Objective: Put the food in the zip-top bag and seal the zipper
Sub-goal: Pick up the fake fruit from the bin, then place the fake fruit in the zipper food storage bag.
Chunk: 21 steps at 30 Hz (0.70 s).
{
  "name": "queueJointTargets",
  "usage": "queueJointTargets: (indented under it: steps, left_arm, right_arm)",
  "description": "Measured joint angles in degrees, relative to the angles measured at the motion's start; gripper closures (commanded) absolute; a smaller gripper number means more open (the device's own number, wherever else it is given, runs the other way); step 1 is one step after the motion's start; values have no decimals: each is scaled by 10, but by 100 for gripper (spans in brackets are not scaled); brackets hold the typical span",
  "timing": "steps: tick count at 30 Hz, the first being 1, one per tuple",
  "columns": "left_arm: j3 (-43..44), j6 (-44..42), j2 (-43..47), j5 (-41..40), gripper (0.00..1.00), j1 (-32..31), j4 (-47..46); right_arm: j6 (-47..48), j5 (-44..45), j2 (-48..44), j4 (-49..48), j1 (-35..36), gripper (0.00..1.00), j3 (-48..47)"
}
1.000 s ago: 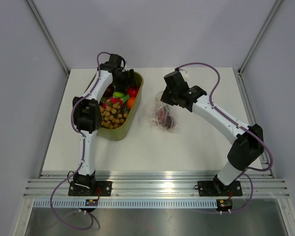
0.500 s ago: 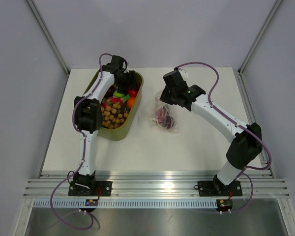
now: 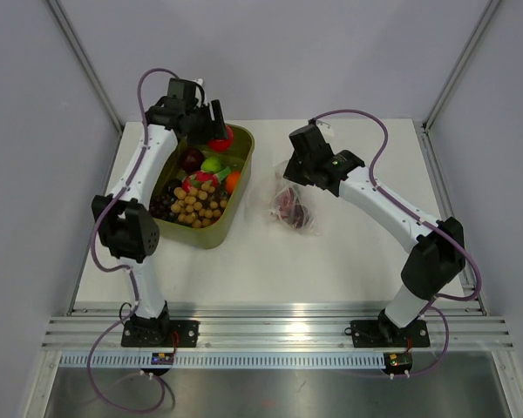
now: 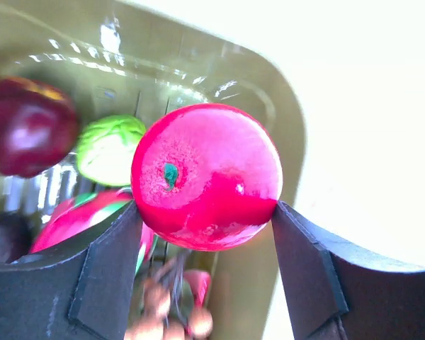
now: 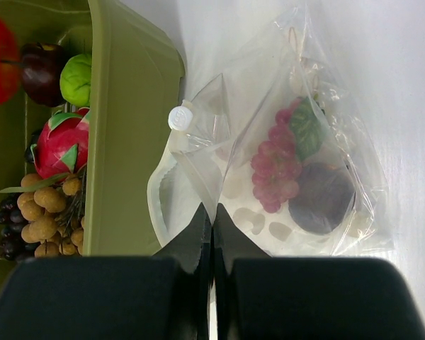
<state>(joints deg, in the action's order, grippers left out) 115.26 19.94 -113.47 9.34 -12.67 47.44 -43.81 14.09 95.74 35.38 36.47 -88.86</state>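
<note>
My left gripper (image 3: 216,131) is shut on a glossy red apple (image 3: 220,137) and holds it above the far end of the olive-green tub (image 3: 237,202). In the left wrist view the apple (image 4: 207,173) sits between both fingers (image 4: 106,269). The clear zip-top bag (image 3: 293,207) lies right of the tub with its mouth open toward it. It holds a pink grape bunch (image 5: 275,168) and a dark purple fruit (image 5: 322,198). My right gripper (image 5: 212,212) is shut on the bag's upper mouth edge. The zipper strip (image 5: 154,205) curves open, with a white slider (image 5: 177,117).
The tub (image 5: 127,142) holds a dark red fruit (image 3: 192,158), a green one (image 3: 211,164), an orange one (image 3: 233,180), a pink dragon fruit (image 5: 57,145) and brown longan clusters (image 3: 199,205). Grey walls stand close on the left, right and back.
My left gripper has risen out of the tub with the red apple in it, and its elbow has swung left. The right arm and the bag have barely moved.
</note>
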Motion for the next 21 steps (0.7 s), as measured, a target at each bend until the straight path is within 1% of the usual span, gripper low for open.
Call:
queueJointTargets:
  steps: [3, 5, 10, 14, 21]
  left_arm:
    - [-26, 0, 68, 1, 88, 3, -10]
    - [-59, 0, 113, 12, 88, 3, -17]
    - [-165, 3, 205, 70, 88, -7, -36]
    - [-214, 14, 235, 127, 88, -32, -45]
    - [-308, 50, 254, 204, 87, -99, -101]
  right_arm:
    - [1, 0, 0, 0, 0, 100, 0]
    - [1, 0, 0, 0, 0, 100, 0]
    - [1, 0, 0, -1, 0, 100, 0]
    - [1, 0, -3, -4, 0, 100, 4]
    - [0, 0, -18, -7, 0, 100, 19]
